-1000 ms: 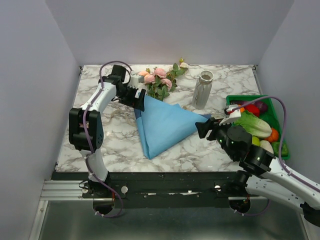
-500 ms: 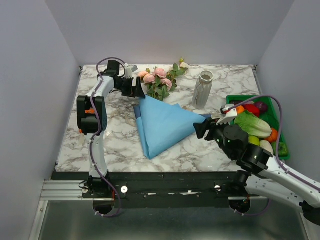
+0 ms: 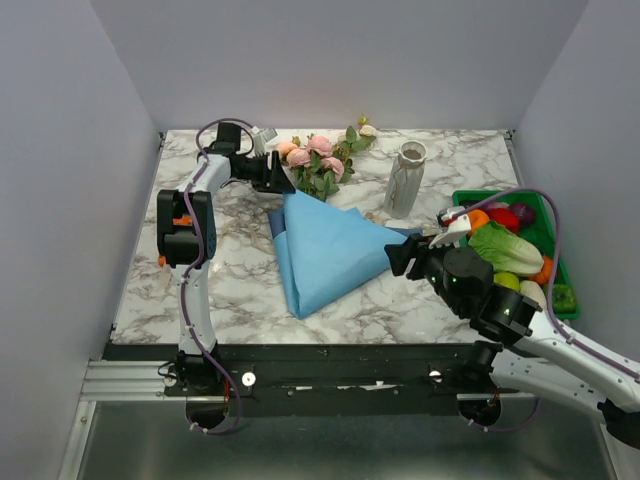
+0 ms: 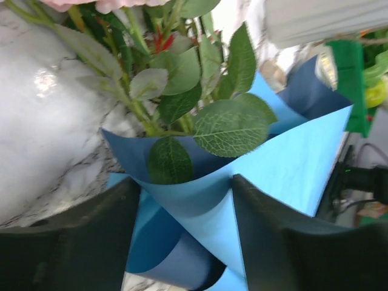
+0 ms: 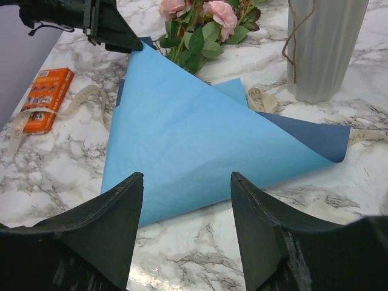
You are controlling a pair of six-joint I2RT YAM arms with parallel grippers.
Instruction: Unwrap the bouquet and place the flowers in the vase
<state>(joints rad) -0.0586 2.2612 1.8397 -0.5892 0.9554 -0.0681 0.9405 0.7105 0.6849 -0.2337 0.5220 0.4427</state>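
**Top external, then each wrist: both arms at the blue paper (image 3: 325, 250)**

Top external: the blue paper lies spread and loosely folded in the middle of the marble table (image 3: 230, 275), with one point toward the near edge. The flowers (image 3: 318, 160) lie flat on the table at the paper's far corner. Their blooms face the back wall and their stems run in under the paper's rim. The left gripper (image 3: 278, 178) sits at that same far corner, just beside the greenery. The right gripper (image 3: 397, 258) is at the paper's right-hand corner. The vase (image 3: 404, 180) stands upright beyond that corner, to the right of the flowers and apart from them. A green crate (image 3: 505, 194) holding a lettuce (image 3: 505, 250) and coloured toy produce sits at the right edge.

Left wrist: the left gripper (image 4: 185, 188) has its jaws partly apart, and the curled rim of the blue paper (image 4: 285, 163) lies between the two fingers (image 4: 91, 242). Green leaves (image 4: 227, 124) and stems come out of the fold just beyond them. It cannot be told whether the pads press the paper.

Right wrist: the right gripper (image 5: 185, 179) has its jaws wide, with nothing between them. The blue paper (image 5: 182, 127) lies on the table ahead, its darker underside turned up at the right corner. The vase (image 5: 324, 48) stands upright just past that corner, with thin brown twine hanging on it. Loose beige ribbon (image 5: 260, 100) lies between the paper and the vase. More ribbon trails beside an orange card (image 5: 47, 91) at the left. The left gripper (image 5: 115, 36) is at the paper's far corner, next to the pink blooms of the flowers (image 5: 206, 18).
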